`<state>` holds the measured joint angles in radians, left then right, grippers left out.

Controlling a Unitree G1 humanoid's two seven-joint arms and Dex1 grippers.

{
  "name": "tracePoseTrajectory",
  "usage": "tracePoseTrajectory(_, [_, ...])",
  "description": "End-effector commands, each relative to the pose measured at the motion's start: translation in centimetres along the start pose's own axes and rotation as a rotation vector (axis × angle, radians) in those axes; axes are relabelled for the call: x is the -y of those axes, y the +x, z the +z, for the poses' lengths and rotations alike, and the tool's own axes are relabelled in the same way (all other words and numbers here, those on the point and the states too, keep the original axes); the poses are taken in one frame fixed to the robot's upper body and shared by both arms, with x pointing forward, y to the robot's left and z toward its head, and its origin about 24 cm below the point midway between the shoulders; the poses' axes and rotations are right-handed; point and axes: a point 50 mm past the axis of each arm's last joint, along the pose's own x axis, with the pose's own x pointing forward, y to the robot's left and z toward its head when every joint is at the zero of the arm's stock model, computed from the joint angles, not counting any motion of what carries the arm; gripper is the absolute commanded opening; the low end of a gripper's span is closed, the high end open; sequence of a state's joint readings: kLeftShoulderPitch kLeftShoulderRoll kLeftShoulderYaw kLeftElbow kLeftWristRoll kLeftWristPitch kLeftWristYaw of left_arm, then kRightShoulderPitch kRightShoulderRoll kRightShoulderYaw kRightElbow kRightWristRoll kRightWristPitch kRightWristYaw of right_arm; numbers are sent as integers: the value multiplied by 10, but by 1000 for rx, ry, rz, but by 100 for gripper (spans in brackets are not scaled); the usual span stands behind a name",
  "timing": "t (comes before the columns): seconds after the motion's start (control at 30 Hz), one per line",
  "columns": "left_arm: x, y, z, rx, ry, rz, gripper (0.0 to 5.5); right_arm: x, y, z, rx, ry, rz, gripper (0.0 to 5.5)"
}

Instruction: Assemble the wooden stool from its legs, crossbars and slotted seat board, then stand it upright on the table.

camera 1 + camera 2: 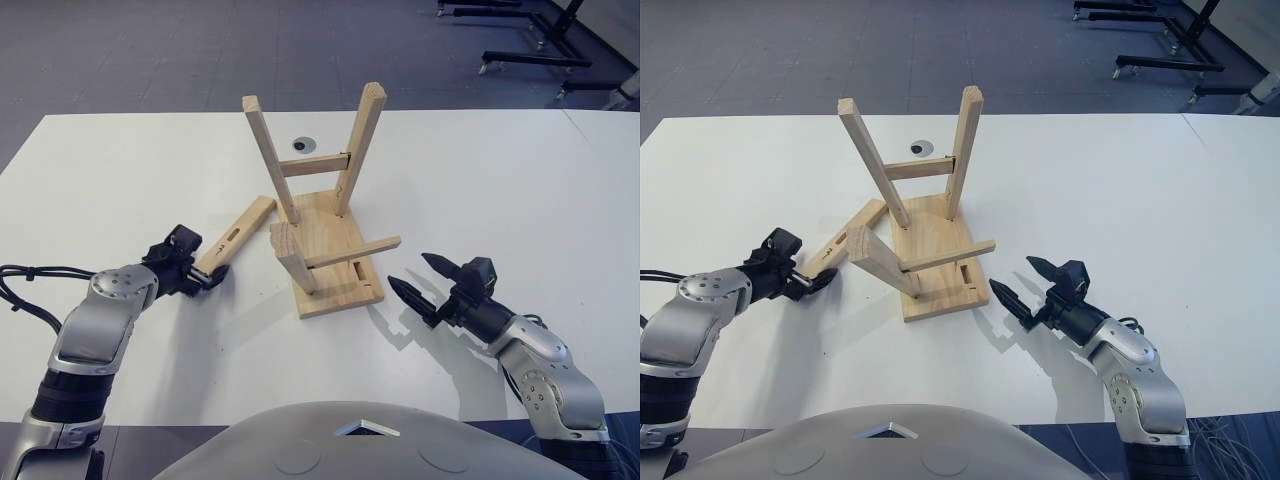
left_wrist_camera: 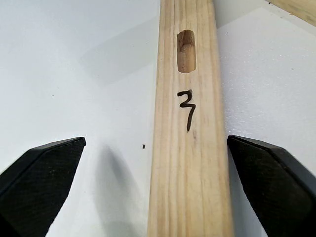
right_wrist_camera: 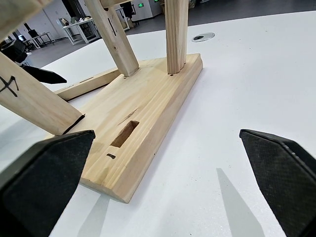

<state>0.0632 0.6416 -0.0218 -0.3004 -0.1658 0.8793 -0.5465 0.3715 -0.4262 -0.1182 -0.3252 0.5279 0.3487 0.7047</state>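
Handwritten mark [image 2: 186,109] on loose leg [image 2: 191,192]

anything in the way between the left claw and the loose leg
Nothing visible. The open left claw straddles the near end of the loose leg, which lies flat on the table with one finger on each side of it.

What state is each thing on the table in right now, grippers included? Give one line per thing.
seat board: flat on the table, three legs in, one slot empty.
far legs: standing in the board, joined by the far crossbar.
near leg: leaning in its slot, near crossbar free at its other end.
loose leg: lying flat, not fitted.
left gripper: open, straddling the loose leg.
right gripper: open, empty.
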Motion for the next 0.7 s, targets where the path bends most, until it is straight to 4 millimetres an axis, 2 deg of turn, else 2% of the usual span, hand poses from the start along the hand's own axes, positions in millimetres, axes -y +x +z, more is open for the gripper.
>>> tracePoseTrajectory(0.03, [20, 4, -78, -343, -149, -113, 465, 0, 4, 3, -4, -10, 7, 540])
tracePoseTrajectory(0.23, [32, 3, -101, -419, -230, -203, 354, 0, 5, 3, -4, -19, 1, 540])
tracePoseTrajectory(0.53, [36, -4, -142, -571, -273, -201, 236, 5, 4, 6, 3, -29, -17, 540])
tracePoseTrajectory(0.63, [39, -3, -145, -566, -321, -215, 208, 7, 6, 8, 6, -37, -16, 540])
tracePoseTrajectory(0.7, [41, -2, -148, -565, -344, -232, 208, 8, 7, 9, 8, -41, -19, 540])
